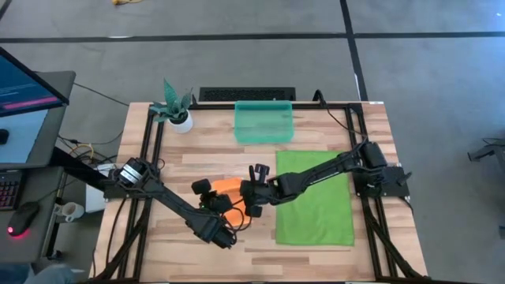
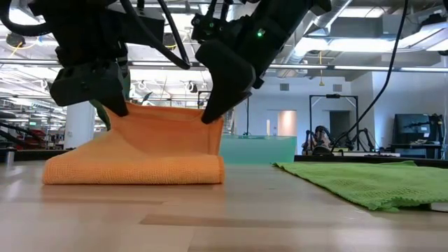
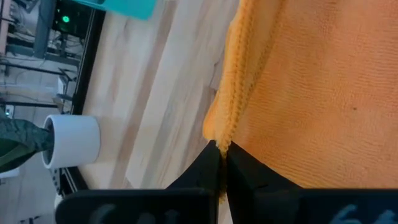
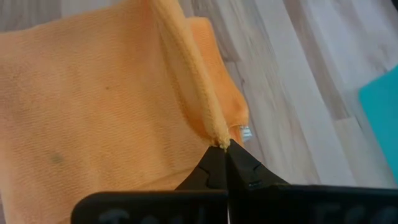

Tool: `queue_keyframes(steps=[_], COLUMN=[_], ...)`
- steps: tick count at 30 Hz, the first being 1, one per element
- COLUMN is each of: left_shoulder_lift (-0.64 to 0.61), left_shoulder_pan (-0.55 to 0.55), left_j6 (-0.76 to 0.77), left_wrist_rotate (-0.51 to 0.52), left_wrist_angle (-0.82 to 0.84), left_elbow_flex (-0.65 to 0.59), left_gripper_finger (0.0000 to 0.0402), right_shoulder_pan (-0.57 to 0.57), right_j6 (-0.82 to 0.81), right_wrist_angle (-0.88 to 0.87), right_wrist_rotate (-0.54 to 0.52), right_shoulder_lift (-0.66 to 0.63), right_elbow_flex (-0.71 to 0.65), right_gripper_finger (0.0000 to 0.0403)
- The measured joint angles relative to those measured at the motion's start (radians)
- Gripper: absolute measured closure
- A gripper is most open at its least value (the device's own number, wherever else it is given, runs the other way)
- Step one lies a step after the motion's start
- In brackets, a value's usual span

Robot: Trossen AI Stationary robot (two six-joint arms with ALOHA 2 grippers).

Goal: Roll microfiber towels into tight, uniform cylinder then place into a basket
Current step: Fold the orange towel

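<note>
The orange microfiber towel (image 1: 229,186) lies at the table's middle. Its folded lower part (image 2: 133,170) rests on the wood and its upper edge is raised. My left gripper (image 1: 211,193) is shut on that edge's left end. My right gripper (image 1: 248,192) is shut on its right end. The green towel (image 1: 314,197) lies flat on the table to the right. The teal basket (image 1: 264,121) stands at the far edge, behind both towels. My left gripper pinches the orange towel's hemmed edge at a corner (image 3: 225,138) between its two fingertips, slanting down from above. The held edge is lifted off the table while the towel's folded lower part stays on it. My right gripper pinches the opposite corner of the same hemmed edge (image 4: 217,134) at its fingertips, slanting down from above. The cloth runs fairly straight between the two grippers (image 2: 168,110) and drops to the fold on the table.
A plant in a white pot (image 1: 177,110) stands at the far left, beside the basket. Bare wood lies in front of the orange towel toward the near edge (image 1: 260,244). The green towel's near edge (image 2: 371,183) is close on the right.
</note>
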State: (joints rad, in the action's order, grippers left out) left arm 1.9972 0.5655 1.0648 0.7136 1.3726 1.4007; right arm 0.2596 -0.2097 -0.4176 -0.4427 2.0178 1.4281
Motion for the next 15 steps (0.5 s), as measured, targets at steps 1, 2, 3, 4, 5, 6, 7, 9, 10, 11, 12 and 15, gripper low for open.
queue_keyframes(steps=[1, 2, 3, 4, 5, 6, 7, 9, 10, 11, 12, 15], left_shoulder_lift=[0.000, 0.000, 0.000, 0.000, 0.000, 0.000, 0.000, 0.000, 0.000, 0.000, 0.000, 0.000], left_shoulder_pan=[0.000, 0.000, 0.000, 0.000, 0.000, 0.000, 0.000, -0.003, -0.003, -0.003, -0.003, 0.003], left_j6=[0.004, 0.005, 0.006, 0.005, 0.005, 0.005, 0.005, 0.005, 0.007, 0.015, 0.026, 0.082], left_wrist_rotate=[-0.001, -0.003, -0.006, -0.010, -0.011, -0.012, -0.013, -0.014, -0.015, -0.017, -0.020, -0.037], left_wrist_angle=[0.000, 0.000, 0.001, 0.001, 0.005, 0.009, 0.014, 0.032, 0.051, 0.075, 0.106, 0.204], left_elbow_flex=[0.000, 0.000, 0.000, 0.000, 0.000, 0.000, 0.000, 0.000, 0.000, 0.001, 0.003, 0.022], left_gripper_finger=[0.0401, 0.0399, 0.0395, 0.0389, 0.0382, 0.0373, 0.0363, 0.0342, 0.0331, 0.0321, 0.0312, 0.0294], right_shoulder_pan=[-0.001, -0.002, -0.004, -0.007, -0.012, -0.014, -0.018, -0.024, -0.027, -0.030, -0.033, -0.043], right_j6=[0.000, 0.000, 0.000, -0.001, -0.001, -0.003, -0.008, -0.020, -0.026, -0.026, -0.026, -0.027], right_wrist_angle=[0.001, 0.003, 0.004, 0.005, 0.005, 0.005, 0.005, 0.005, 0.005, 0.006, 0.007, 0.008], right_wrist_rotate=[0.000, 0.001, 0.007, 0.019, 0.029, 0.032, 0.030, 0.029, 0.029, 0.029, 0.030, 0.053], right_shoulder_lift=[0.000, 0.000, 0.000, 0.000, 0.000, 0.000, 0.000, 0.000, 0.000, 0.000, 0.000, 0.000], right_elbow_flex=[0.000, 0.000, 0.000, 0.000, 0.000, 0.000, 0.000, 0.000, 0.000, 0.000, 0.000, 0.000], right_gripper_finger=[0.0399, 0.0399, 0.0399, 0.0399, 0.0399, 0.0399, 0.0399, 0.0399, 0.0399, 0.0399, 0.0399, 0.0399])
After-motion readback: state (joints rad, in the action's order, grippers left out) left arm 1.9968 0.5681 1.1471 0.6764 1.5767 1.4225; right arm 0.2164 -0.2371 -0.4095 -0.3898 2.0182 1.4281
